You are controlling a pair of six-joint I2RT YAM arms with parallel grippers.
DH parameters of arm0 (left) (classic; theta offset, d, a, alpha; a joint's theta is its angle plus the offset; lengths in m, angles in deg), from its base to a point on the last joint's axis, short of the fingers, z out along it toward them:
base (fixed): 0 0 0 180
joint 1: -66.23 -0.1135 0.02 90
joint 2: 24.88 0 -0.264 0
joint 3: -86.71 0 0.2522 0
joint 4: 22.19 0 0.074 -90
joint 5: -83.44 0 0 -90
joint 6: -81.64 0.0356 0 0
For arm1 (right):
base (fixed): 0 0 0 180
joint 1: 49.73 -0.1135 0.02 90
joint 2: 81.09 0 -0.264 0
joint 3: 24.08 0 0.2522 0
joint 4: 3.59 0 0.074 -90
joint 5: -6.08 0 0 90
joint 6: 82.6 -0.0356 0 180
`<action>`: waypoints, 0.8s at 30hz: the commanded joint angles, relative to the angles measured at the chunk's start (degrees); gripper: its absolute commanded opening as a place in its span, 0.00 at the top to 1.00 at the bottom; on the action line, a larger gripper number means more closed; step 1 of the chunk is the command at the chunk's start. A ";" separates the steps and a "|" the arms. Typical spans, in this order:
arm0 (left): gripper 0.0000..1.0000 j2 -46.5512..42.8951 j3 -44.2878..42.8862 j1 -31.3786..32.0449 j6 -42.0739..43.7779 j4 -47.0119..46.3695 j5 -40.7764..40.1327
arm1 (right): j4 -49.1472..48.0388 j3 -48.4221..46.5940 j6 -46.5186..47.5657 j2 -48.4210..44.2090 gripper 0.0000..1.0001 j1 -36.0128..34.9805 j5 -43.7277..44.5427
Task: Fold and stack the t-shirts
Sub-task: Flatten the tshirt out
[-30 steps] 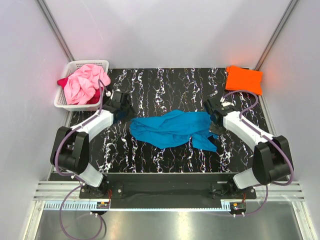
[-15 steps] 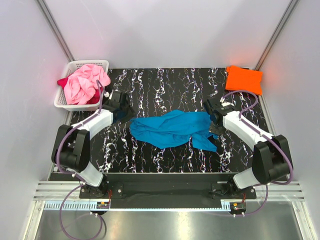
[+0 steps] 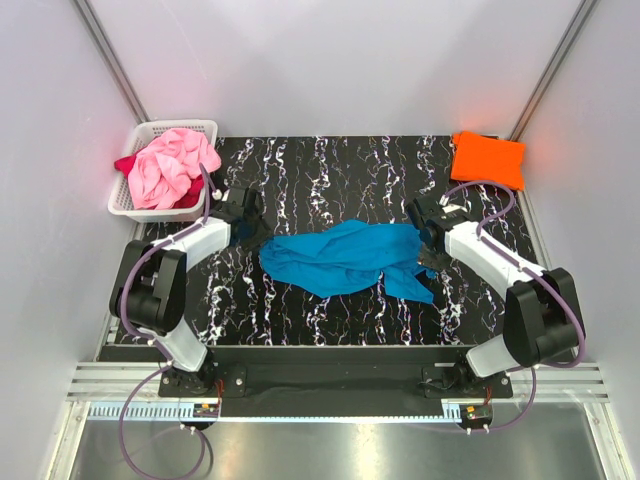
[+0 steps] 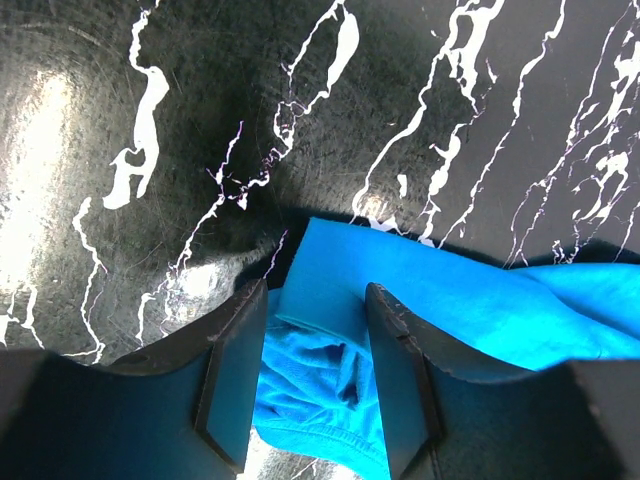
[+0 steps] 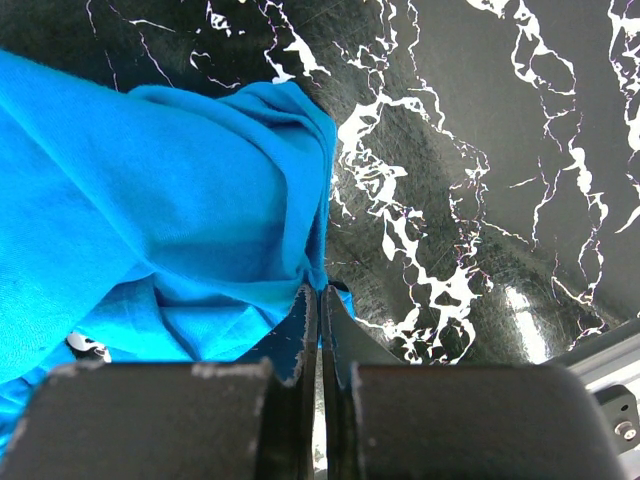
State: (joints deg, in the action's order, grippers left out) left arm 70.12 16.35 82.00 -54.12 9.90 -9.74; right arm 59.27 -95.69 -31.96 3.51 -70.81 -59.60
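While the turquoise t-shirt (image 3: 345, 258) lies crumpled on the table (image 3: 330, 165), the left gripper (image 4: 315, 295) straddles its left corner with jaws apart and the right gripper (image 5: 320, 292) is pinched closed on its right edge; the orange t-shirt (image 3: 487, 157) sits folded far right

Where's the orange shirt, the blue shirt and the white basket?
orange t-shirt (image 3: 487, 158), top view, the middle of the folded cloth.
turquoise t-shirt (image 3: 340, 258), top view, the middle of the crumpled body.
white basket (image 3: 150, 128), top view, its far rim.
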 commanded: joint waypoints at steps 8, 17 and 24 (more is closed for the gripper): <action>0.62 -0.17 -0.71 -0.30 -0.30 -2.24 -0.16 | -1.03 0.19 -0.99 0.48 1.00 0.08 0.12; 1.00 -1.13 -0.79 -0.30 -0.30 -1.81 -0.25 | -1.03 0.10 -1.08 0.66 1.00 0.16 0.12; 1.00 -4.38 -1.58 -0.30 0.49 1.09 -1.65 | -1.11 -0.25 -1.16 0.57 1.00 0.16 0.38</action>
State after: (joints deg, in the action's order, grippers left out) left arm 69.77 16.35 82.00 -54.62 10.20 -9.81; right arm 59.25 -95.40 -32.11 4.32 -70.81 -59.58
